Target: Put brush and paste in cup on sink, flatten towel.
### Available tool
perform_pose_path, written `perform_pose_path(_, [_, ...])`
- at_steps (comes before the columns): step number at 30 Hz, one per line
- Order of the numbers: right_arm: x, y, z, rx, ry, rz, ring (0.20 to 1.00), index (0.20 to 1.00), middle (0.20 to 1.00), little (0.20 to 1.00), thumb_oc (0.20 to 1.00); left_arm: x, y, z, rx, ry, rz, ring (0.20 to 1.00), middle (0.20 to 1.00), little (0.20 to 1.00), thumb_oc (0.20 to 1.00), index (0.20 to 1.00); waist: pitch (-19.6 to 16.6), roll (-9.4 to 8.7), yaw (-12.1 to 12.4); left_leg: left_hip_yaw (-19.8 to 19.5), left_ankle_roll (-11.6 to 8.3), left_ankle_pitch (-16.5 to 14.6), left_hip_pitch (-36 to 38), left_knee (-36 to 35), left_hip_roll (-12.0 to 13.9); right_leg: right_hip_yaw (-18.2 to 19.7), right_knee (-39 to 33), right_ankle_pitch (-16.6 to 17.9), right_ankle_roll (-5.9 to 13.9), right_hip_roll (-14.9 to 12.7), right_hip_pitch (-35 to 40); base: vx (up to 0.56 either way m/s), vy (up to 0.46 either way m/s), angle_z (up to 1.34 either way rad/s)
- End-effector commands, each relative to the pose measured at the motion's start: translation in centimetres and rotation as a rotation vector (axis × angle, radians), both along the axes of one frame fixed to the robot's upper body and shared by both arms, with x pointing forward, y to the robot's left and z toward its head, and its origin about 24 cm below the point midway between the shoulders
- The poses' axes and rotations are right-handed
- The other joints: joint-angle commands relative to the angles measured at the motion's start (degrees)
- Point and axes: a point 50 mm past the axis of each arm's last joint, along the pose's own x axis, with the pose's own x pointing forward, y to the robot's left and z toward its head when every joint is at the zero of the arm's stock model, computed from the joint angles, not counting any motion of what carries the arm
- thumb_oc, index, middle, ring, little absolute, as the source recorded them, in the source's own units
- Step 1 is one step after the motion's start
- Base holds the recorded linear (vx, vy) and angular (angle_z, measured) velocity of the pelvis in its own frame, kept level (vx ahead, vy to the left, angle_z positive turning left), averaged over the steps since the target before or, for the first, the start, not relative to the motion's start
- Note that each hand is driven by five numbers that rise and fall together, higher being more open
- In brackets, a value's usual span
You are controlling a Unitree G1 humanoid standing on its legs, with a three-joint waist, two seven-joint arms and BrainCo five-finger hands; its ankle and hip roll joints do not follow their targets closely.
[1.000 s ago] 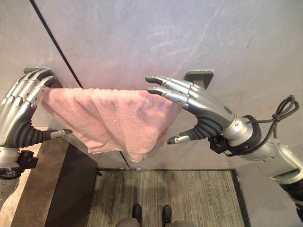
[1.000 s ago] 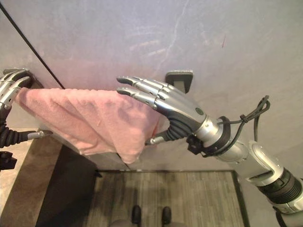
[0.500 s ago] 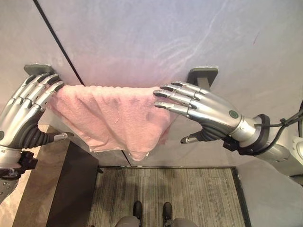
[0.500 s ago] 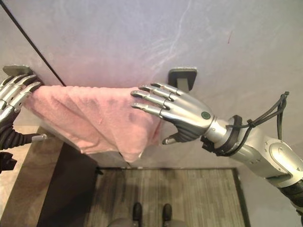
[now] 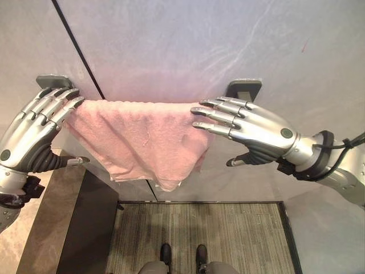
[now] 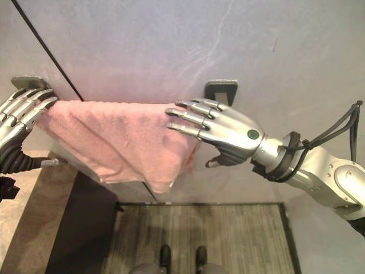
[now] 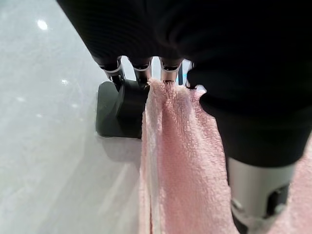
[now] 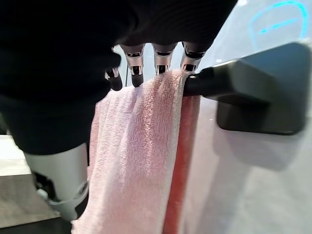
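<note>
A striped mat (image 5: 199,234) is lying on the floor nearest me, with a dark cabinet (image 5: 85,228) standing at its left side; above them the pink towel (image 5: 142,140) is hanging over a rail on the grey wall (image 5: 182,45), bunched and sagging to a point at its lower middle; the left hand (image 5: 28,140) is reaching to the towel's left end, its fingers straight and spread, the tips lying on the top edge beside the left bracket (image 5: 52,81); the right hand (image 5: 256,128) is resting flat-fingered and open on the towel's right end, thumb hanging below, clasping nothing; just behind its fingers the right bracket (image 5: 244,89) is sticking out from the wall.
</note>
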Motion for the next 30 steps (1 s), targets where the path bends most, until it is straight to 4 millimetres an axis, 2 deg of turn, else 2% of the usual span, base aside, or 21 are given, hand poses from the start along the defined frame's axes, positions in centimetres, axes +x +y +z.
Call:
perform_pose_path(1, [0.7,-1.7,-2.7,-0.092,0.081,-0.127,1.0,1.0,1.0,1.0,1.0,-0.5,0.7,-3.4,0.12,0.266,0.049,1.0,1.0,1.0,1.0,1.0,-1.87,-2.87,-2.32,1.48,-2.77,-3.23,-0.66,4.6,2.23,0.62,-6.12,8.91,9.54,-13.08,3.47,0.04,-0.017,-0.01])
perform_pose_path(11, [0.9,-3.3,-2.8,-0.086,0.074,-0.215,1.0,1.0,1.0,1.0,1.0,-0.9,1.0,-3.6,0.129,0.291,0.082,1.0,1.0,1.0,1.0,1.0,-2.53,-2.34,-1.82,1.48,-3.06,-2.86,0.36,3.35,2.4,0.11,-6.99,8.59,9.52,-12.78,4.48,0.01,-0.006,0.0])
perform_pose_path(17, [1.2,-2.8,-2.8,-0.065,0.099,-0.2,1.0,1.0,1.0,1.0,1.0,-0.7,1.1,-3.4,0.135,0.277,0.1,1.0,1.0,1.0,1.0,1.0,-2.75,-2.5,-1.19,1.17,-3.17,-2.48,0.93,2.27,2.62,-0.36,-7.44,8.43,9.34,-12.31,4.95,0.0,0.0,0.0])
perform_pose_path(24, [1.6,-1.4,-1.8,0.014,0.074,-0.138,1.0,1.0,1.0,1.0,1.0,-0.9,1.5,-3.1,0.078,0.224,0.133,1.0,1.0,1.0,1.0,1.0,-2.72,-2.86,-0.48,0.91,-3.19,-2.52,1.26,2.05,2.76,-0.65,-7.72,8.36,9.28,-12.07,5.41,0.0,0.0,0.0])
perform_pose_path(26, [1.3,-0.9,-1.3,0.198,0.09,-0.087,1.0,1.0,1.0,1.0,1.0,-1.0,1.3,-3.4,-0.095,0.146,0.126,1.0,1.0,1.0,1.0,1.0,-2.82,-3.01,-0.37,0.8,-3.14,-2.45,1.34,1.85,2.78,-0.74,-7.87,8.18,9.15,-11.99,5.63,0.0,0.0,0.0])
perform_pose_path(28, [1.3,-1.1,-1.5,0.259,0.111,-0.087,1.0,1.0,1.0,1.0,1.0,-0.9,1.2,-3.7,-0.164,0.124,0.123,1.0,1.0,1.0,1.0,1.0,-2.92,-3.06,-0.38,0.73,-3.11,-2.4,1.42,1.7,2.78,-0.75,-7.83,8.13,9.11,-11.96,5.66,0.0,0.0,0.0])
perform_pose_path(29, [1.3,-1.4,-1.7,0.461,0.165,-0.072,1.0,1.0,1.0,1.0,1.0,-0.5,0.5,-4.2,-0.345,0.077,0.078,1.0,1.0,1.0,1.0,1.0,-3.1,-3.1,-0.52,0.65,-3.07,-2.11,1.67,1.2,2.81,-0.8,-7.72,8.05,8.95,-11.94,5.75,0.0,0.0,0.0])
perform_pose_path(30, [1.4,-1.4,-2.0,0.522,0.192,-0.067,1.0,1.0,1.0,1.0,1.0,-0.5,0.5,-4.6,-0.419,0.07,0.076,1.0,1.0,1.0,1.0,1.0,-3.29,-3.13,-0.6,0.67,-3.04,-2.06,1.82,0.98,2.84,-0.84,-7.73,8.0,8.89,-11.91,5.81,-0.01,0.0,0.03])
